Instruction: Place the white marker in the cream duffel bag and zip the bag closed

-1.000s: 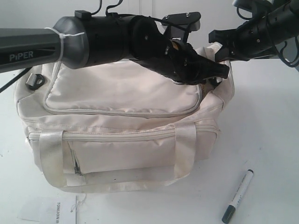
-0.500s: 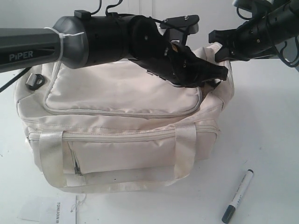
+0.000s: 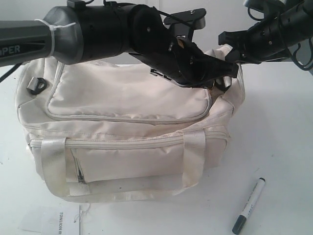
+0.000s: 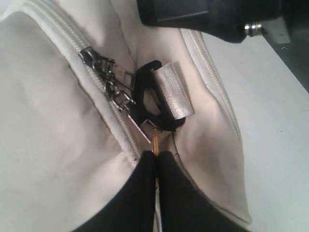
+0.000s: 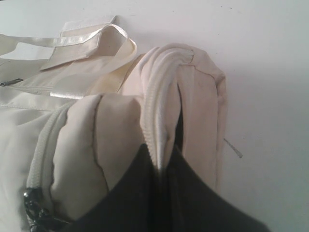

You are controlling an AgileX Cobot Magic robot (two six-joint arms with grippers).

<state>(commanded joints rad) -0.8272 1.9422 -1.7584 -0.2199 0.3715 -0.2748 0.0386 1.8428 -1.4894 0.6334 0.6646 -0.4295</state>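
White marker (image 3: 248, 205): lies flat on the table (image 3: 283, 147), in front of the right end of the cream duffel bag (image 3: 127, 122) and well apart from it. Dark cap points toward the near edge, small dark tip toward the bag. Neither claw is near it.

Bag: sits upright on the table with its front pocket facing the exterior camera. The front webbing handle (image 3: 122, 188) hangs down over the pocket. The top flap lies flat over most of the bag.

Left claw (image 4: 155, 157): its arm reaches across the bag's top to the right end. Fingers are pressed together on a thin gold-coloured zip pull tab (image 4: 155, 142). Just beside it are the metal zip sliders (image 4: 104, 72) and a black strap ring (image 4: 145, 92) with a knurled metal roller (image 4: 173, 95).

Right claw (image 5: 161, 164): at the same end of the bag, pinched shut on a raised fold of cream fabric along the zipper edge.

A printed paper slip (image 3: 54, 220) lies on the table in front of the bag's left corner.
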